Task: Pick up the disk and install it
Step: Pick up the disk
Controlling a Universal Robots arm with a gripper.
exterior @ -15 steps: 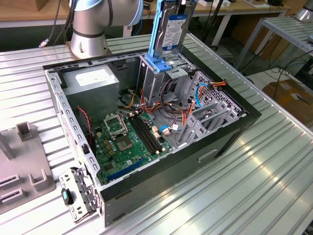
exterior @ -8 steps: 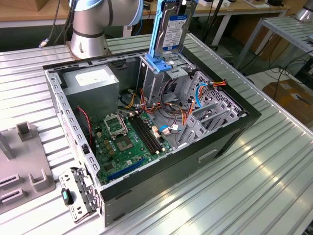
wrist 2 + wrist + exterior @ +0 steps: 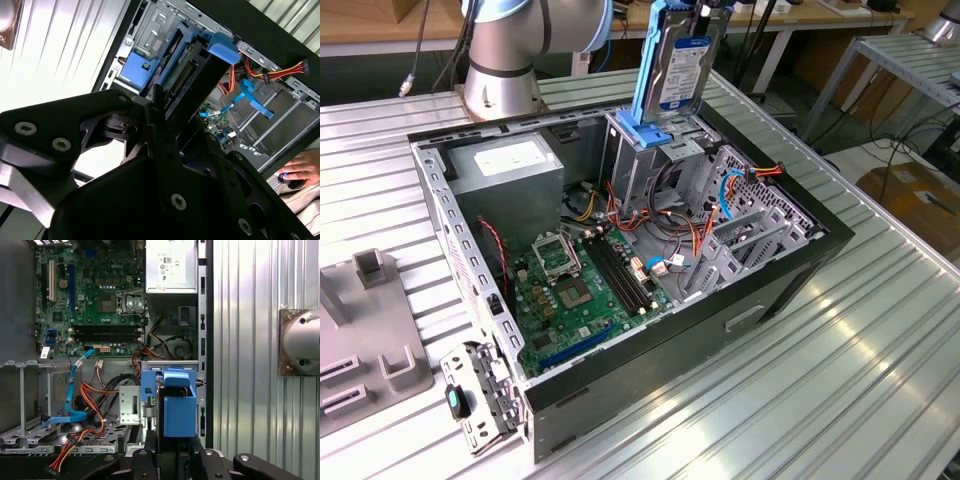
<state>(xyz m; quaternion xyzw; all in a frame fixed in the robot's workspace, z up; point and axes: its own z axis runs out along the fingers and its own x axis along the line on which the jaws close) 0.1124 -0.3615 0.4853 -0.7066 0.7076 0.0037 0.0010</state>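
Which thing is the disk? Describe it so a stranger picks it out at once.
Find the open computer case on the metal table, then the tall drive cage at its end nearest the arm's base. The disk stands upright just above that cage: a grey slab with blue side rails, unlike the small blue latch atop the cage or the thin blue cables.

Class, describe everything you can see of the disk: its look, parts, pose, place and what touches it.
The disk is a flat grey-metal slab with a white-and-blue label, framed by a bright blue plastic carrier. It stands on end, upright, just above the metal drive cage inside the open computer case. The end effector clamps its upper end; whether its lower end touches the cage is unclear.
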